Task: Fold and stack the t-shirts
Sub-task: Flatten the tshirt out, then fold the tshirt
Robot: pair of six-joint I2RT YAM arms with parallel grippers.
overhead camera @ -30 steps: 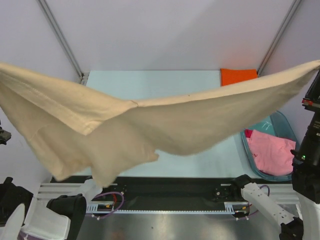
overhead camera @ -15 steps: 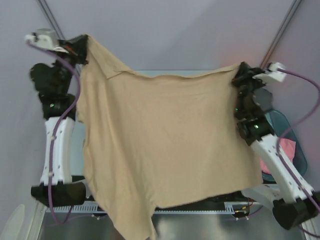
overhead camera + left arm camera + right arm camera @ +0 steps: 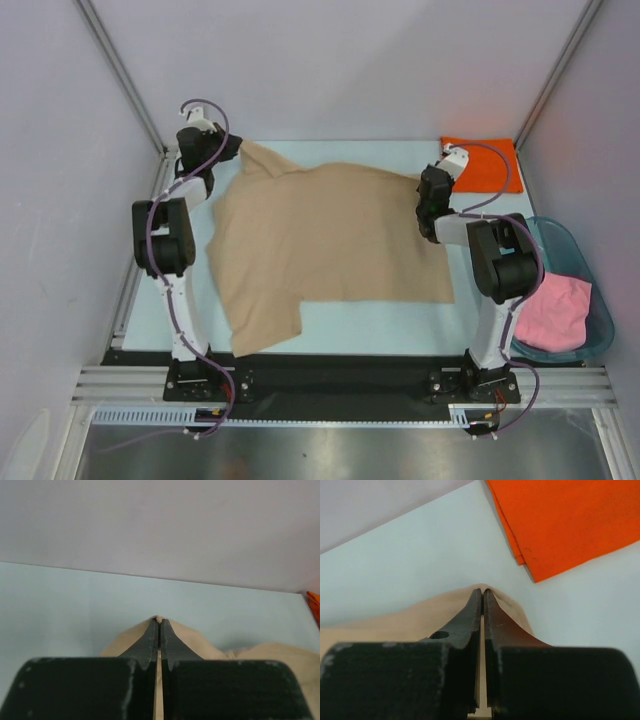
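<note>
The tan t-shirt [image 3: 320, 240] is spread out low over the pale table, one sleeve trailing toward the near left. My left gripper [image 3: 237, 150] is shut on its far left corner, and in the left wrist view the cloth [image 3: 210, 647] is pinched at the closed gripper [image 3: 159, 621]. My right gripper [image 3: 424, 181] is shut on the far right corner, with tan cloth [image 3: 395, 625] bunched around the gripper [image 3: 483, 592]. A folded orange t-shirt [image 3: 485, 165] [image 3: 570, 520] lies at the far right. The pink t-shirt [image 3: 555, 310] sits crumpled in the tub.
A translucent teal tub [image 3: 592, 290] stands at the right table edge beside the right arm. Grey walls and slanted frame posts [image 3: 120, 75] enclose the far side. The arms' mounting rail [image 3: 330, 385] runs along the near edge.
The tan t-shirt hung stretched in the air between both raised grippers. Both arms have swung away and down, and the shirt is now spread low over the table, its far edge still held up.
</note>
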